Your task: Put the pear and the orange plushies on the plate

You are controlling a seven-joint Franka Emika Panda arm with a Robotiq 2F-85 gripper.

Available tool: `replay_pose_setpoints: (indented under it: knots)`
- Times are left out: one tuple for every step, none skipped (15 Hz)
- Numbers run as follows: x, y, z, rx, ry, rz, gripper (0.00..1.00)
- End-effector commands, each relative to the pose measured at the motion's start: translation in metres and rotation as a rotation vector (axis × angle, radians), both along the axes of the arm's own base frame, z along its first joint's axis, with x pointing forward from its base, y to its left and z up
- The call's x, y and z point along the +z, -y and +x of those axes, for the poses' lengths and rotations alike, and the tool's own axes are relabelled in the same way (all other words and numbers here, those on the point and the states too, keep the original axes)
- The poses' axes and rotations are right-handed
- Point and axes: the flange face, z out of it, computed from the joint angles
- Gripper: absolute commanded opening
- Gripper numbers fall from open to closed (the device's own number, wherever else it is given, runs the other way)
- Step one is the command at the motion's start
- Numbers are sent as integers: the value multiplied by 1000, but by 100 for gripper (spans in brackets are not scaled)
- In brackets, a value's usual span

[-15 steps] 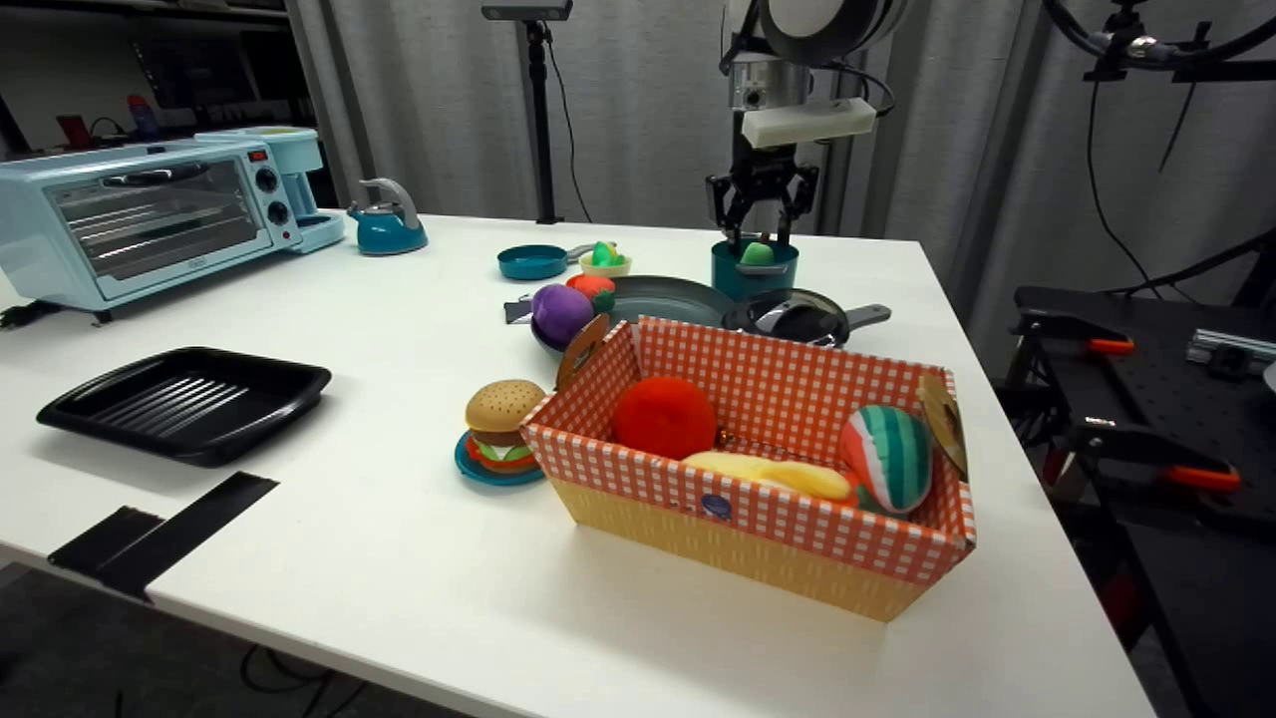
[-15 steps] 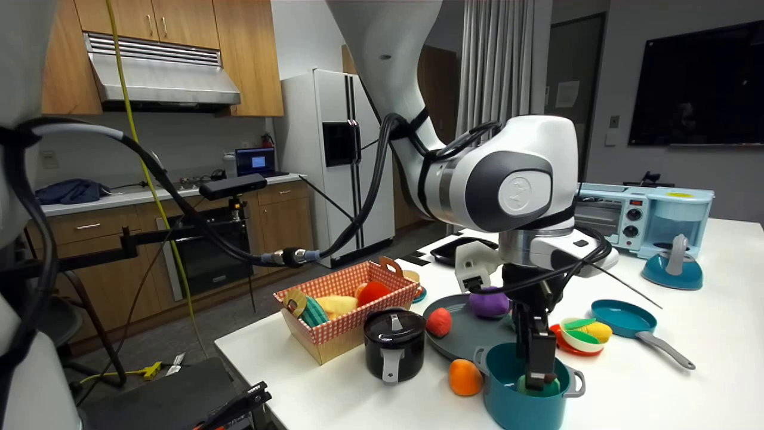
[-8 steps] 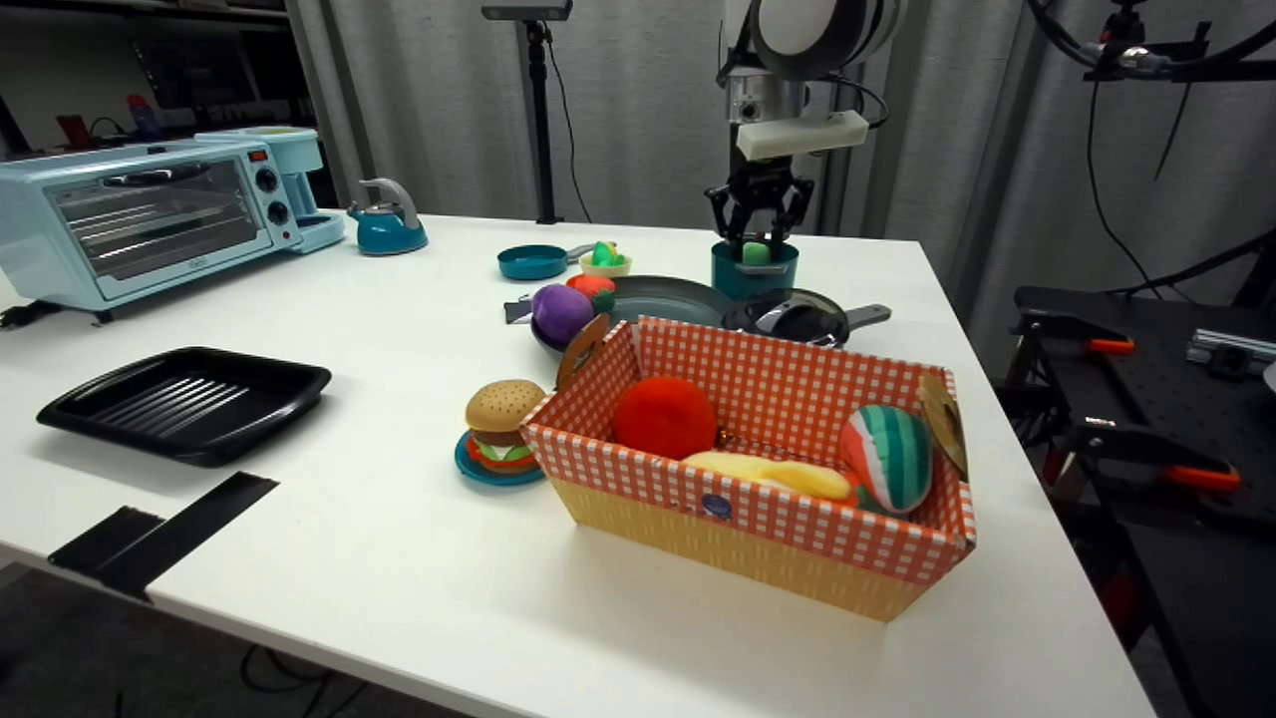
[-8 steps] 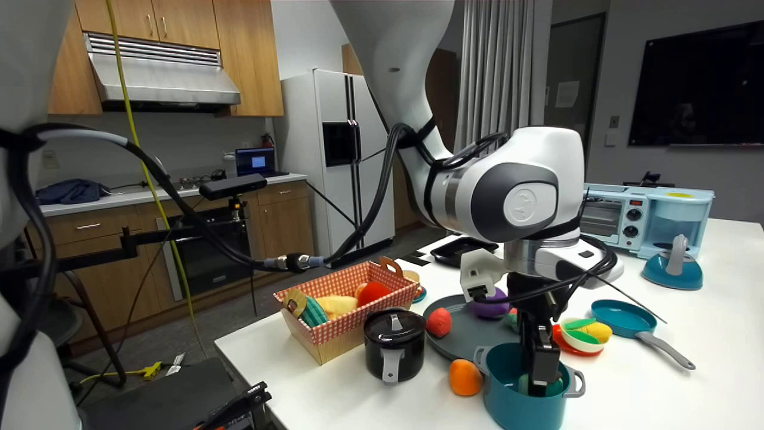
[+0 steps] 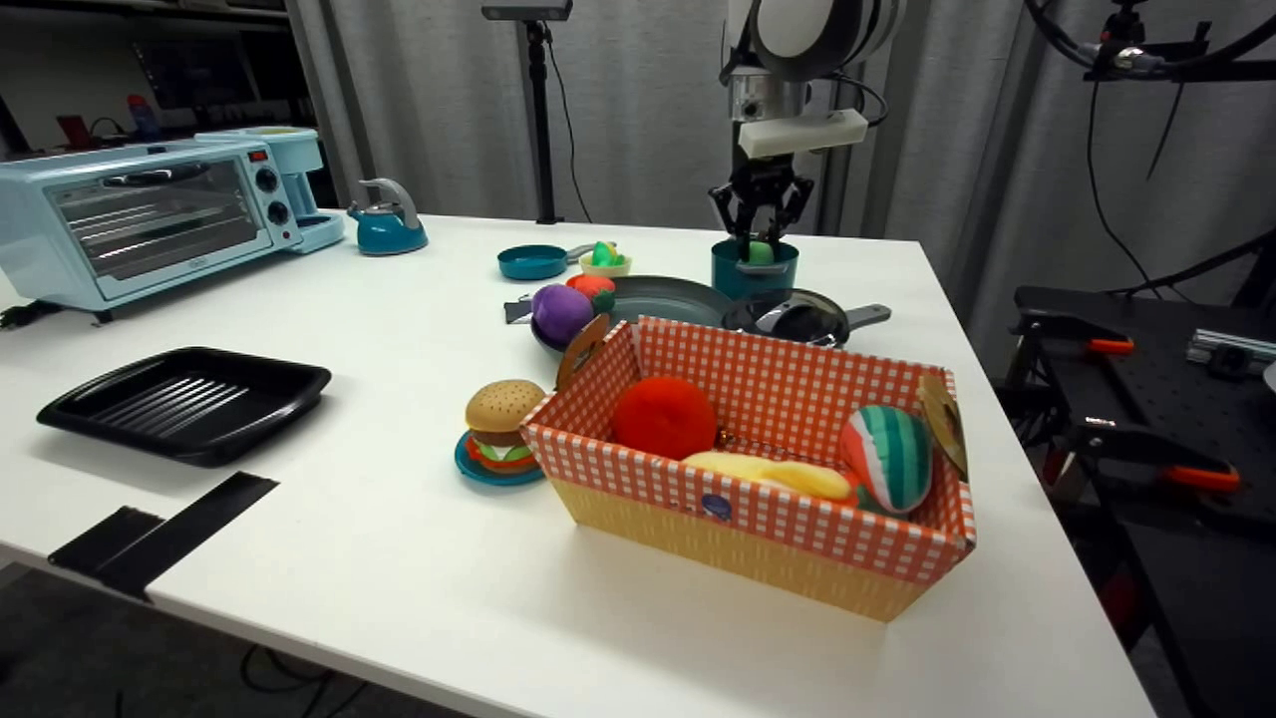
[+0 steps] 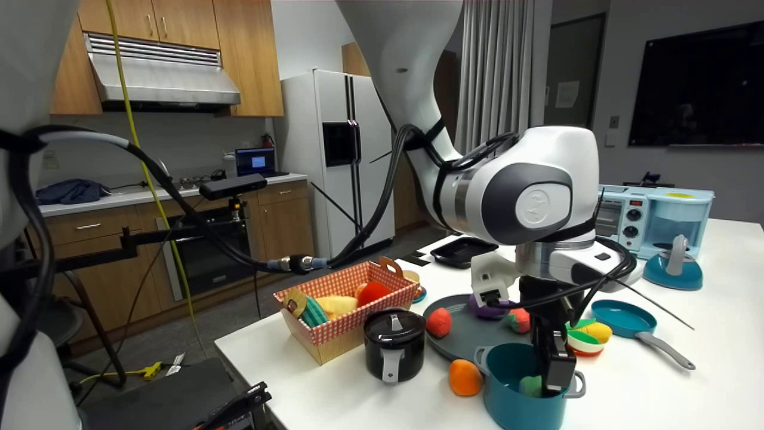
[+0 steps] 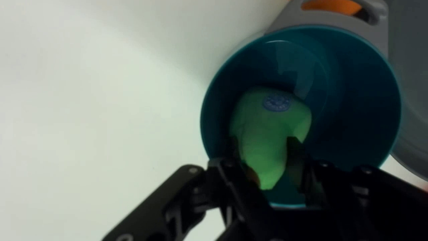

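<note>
The pear (image 6: 530,386) is a light green plush inside the teal pot (image 6: 500,399). It also shows in the pot in the wrist view (image 7: 264,127). My gripper (image 6: 555,373) points down into the pot. In the wrist view my gripper (image 7: 262,147) has a finger against each side of the pear, and the plush bulges past one finger (image 7: 294,147). The orange (image 6: 465,377) lies on the table against the pot's side; a bit of it shows behind the pot's handle in the wrist view (image 7: 331,6). The dark plate (image 6: 459,341) lies behind the pot, also visible here (image 5: 670,299).
A purple plush (image 5: 561,313) and a red plush (image 6: 439,322) sit at the plate. A lidded black pot (image 6: 394,346) stands beside it. A checked basket (image 5: 748,519) holds several soft toys. A teal pan (image 6: 624,318) and a small bowl (image 6: 588,345) stand near the pot.
My gripper has moved slightly sideways inside the pot, to the right in an exterior view. Its fingers have come closer together on the pear, and the pear has shifted a little.
</note>
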Motion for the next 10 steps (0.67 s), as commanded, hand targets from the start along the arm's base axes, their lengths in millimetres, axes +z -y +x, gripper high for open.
replay_pose_setpoints:
  knots:
    - [1, 6, 6, 22, 18, -21, 8]
    - [2, 5, 6, 29, 18, -23, 3]
    - [4, -1, 6, 47, 17, -25, 1]
    - [7, -11, 5, 72, 15, -29, 0]
    - [10, -20, 5, 96, 13, -32, 1]
    - [15, -32, 5, 124, 14, -33, 2]
    - [22, -44, 4, 150, 15, -38, 1]
    - [31, -56, 4, 179, 20, -43, 2]
    - [44, -67, 3, 203, 27, -46, 2]
    - [55, -76, 3, 226, 37, -57, 2]
